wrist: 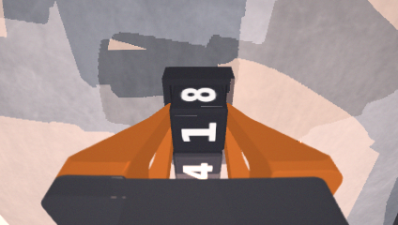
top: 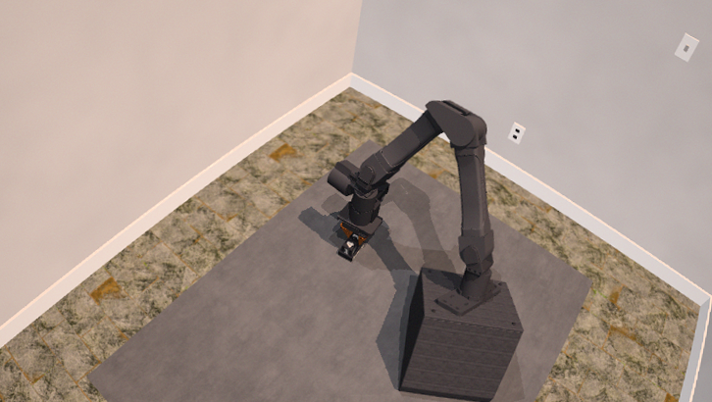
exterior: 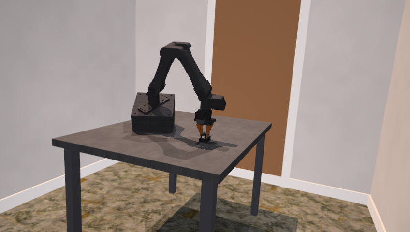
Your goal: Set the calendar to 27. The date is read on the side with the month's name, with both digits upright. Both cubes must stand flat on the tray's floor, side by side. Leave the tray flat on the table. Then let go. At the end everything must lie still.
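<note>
Exterior view, left to right: dark wood-grain box (top: 459,361) (exterior: 152,124) on the grey rectangular desk (top: 256,306) (exterior: 115,146), carrying the base of the black jointed arm (top: 471,189) (exterior: 193,70). Arm goes up from the box, bends at the top, comes down to the right. Orange-fingered jaws (top: 351,239) (exterior: 204,134) point down, pinching a black cube with white digits (top: 352,246) (exterior: 203,134) (wrist: 199,133), one finger on each side. Cube is at the black calendar tray (top: 347,256) (exterior: 204,140) (wrist: 199,73), which sits low at the desk; can't tell if it's fully flat or if the cube touches its floor. Further right, a tall brown panel (exterior: 254,71) in the wall behind.

Wrist view: sideways white 8 nearest the tray's far wall, sideways 1 on the face between the fingers, sideways 4 lower down, partly cut off by the gripper body. Can't tell whether the 4 belongs to a second cube.
</note>
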